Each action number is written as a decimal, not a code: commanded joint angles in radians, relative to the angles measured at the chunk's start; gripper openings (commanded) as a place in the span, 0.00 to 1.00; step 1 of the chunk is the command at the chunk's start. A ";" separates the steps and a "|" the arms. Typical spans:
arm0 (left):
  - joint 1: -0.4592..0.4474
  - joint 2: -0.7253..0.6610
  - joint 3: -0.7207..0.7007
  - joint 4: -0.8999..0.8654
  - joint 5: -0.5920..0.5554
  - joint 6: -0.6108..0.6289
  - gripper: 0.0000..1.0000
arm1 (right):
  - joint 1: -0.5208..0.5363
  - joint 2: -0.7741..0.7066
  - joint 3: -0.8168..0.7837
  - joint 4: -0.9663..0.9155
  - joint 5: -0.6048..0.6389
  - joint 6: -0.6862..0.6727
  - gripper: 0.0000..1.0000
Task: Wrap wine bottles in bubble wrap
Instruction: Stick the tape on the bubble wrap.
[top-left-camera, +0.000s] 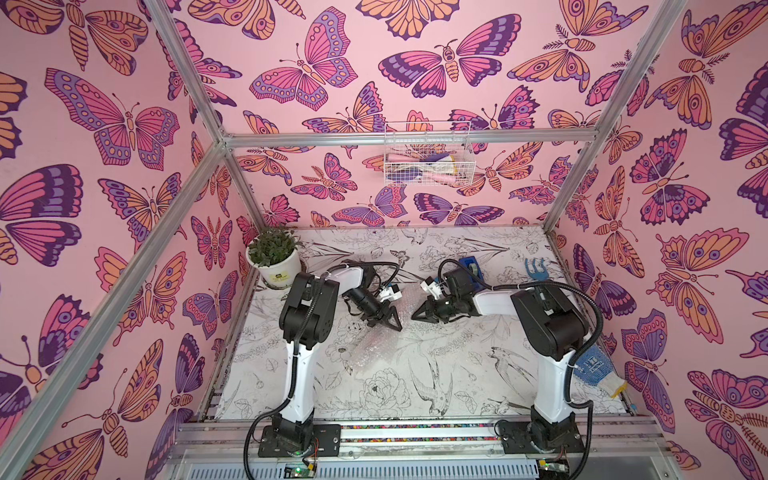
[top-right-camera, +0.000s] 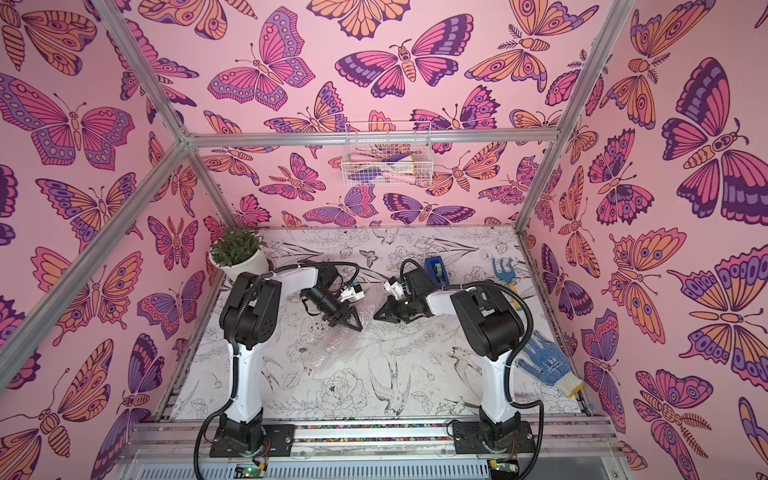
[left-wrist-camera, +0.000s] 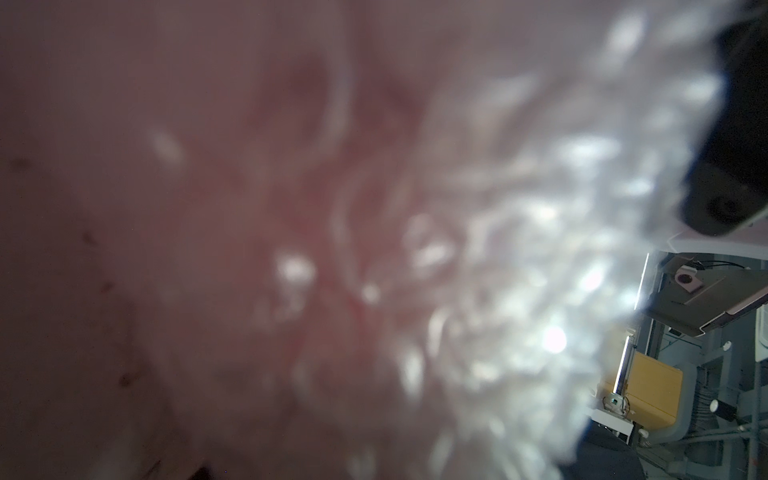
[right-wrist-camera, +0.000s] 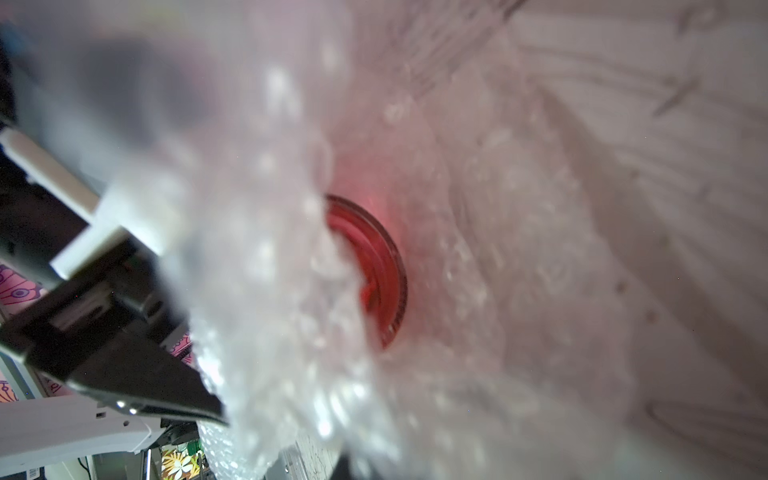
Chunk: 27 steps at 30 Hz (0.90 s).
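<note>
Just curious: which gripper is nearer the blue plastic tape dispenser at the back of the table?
Right. The right gripper sits in front of the blue plastic tape dispenser; the left gripper is farther, past the right one.

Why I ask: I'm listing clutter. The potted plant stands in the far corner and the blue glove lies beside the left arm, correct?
Not quite: the blue glove lies beside the right arm, not the left; both top views show it. The potted plant does stand in the far corner.
</note>
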 joint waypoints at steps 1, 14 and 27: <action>-0.011 0.089 -0.067 -0.049 -0.305 -0.041 0.22 | -0.019 -0.117 -0.081 0.017 0.022 -0.033 0.08; -0.053 -0.048 -0.028 -0.026 -0.299 -0.071 0.59 | -0.106 -0.490 -0.197 -0.123 0.232 -0.185 0.50; -0.092 -0.164 -0.026 0.010 -0.278 -0.089 0.99 | -0.148 -0.596 -0.227 -0.138 0.247 -0.206 0.66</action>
